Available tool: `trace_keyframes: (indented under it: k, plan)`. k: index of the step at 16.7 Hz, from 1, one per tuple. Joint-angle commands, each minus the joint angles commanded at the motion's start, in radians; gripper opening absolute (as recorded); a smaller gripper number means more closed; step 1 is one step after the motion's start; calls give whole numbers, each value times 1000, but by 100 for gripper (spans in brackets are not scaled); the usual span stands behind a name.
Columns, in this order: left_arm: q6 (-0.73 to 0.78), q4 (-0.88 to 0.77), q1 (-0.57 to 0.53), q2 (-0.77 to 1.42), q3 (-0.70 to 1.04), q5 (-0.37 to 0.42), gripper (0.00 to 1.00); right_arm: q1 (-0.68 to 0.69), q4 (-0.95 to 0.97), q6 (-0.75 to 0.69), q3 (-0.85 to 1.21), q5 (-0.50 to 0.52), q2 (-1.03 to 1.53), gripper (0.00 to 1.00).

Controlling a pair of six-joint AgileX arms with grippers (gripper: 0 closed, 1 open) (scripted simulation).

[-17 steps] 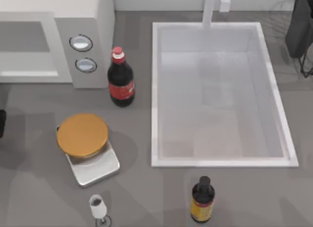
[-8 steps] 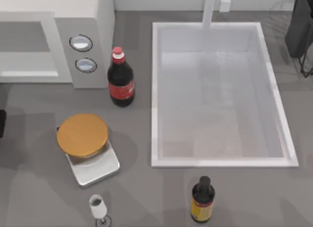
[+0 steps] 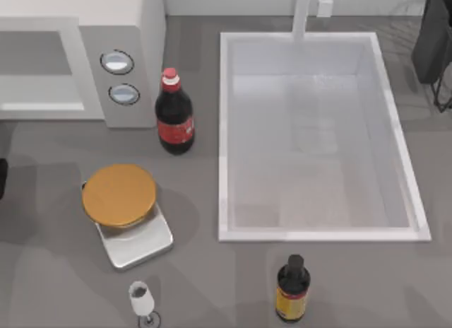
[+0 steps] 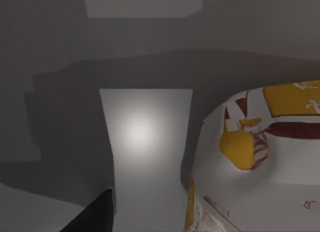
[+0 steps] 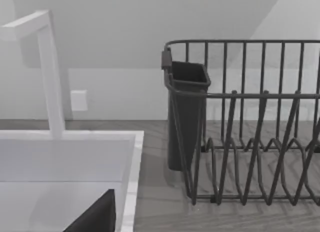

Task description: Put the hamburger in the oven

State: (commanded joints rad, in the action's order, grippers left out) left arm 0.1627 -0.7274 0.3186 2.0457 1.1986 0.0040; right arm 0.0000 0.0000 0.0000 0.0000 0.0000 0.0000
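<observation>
1. Oven: white box at the far left of the surface, with a grey recessed cavity and two round dials on its grey panel.
2. Hamburger: the rounded item with whitish, golden and dark-red patches, very close to the left wrist camera. Around it are dim grey surfaces and a pale patch. Whether these are the inside of the oven cannot be told.
3. Left hand: a dark wedge of it shows just beside the hamburger. It is not yet holding the hamburger; whether it is wide or narrow cannot be told.
4. Right hand: parked at the far right, facing the dish rack and the faucet behind the sink. Its state cannot be told either.
5. Bystanders: cola bottle just beside the oven; orange disc on its silver base in front of the oven; small glass and dark bottle at the near edge.
6. Progress (judgement): the left hand is at the hamburger but not holding it; whether the hamburger is still on the counter or already in the oven cannot be told. If it is still on the counter, the pick-up is not yet done, and what is left is to grip the hamburger, lift it and put it inside the oven cavity.
</observation>
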Motion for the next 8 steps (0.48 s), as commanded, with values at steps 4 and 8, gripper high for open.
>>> trace_keyframes:
  k: [4,8]
  plan:
    - [0,-61,-52,-81,-16,-3,0,0,0,0,0,0,0,100]
    - [-2,-142,-17,-118,-14,2,0,0,0,0,0,0,0,100]
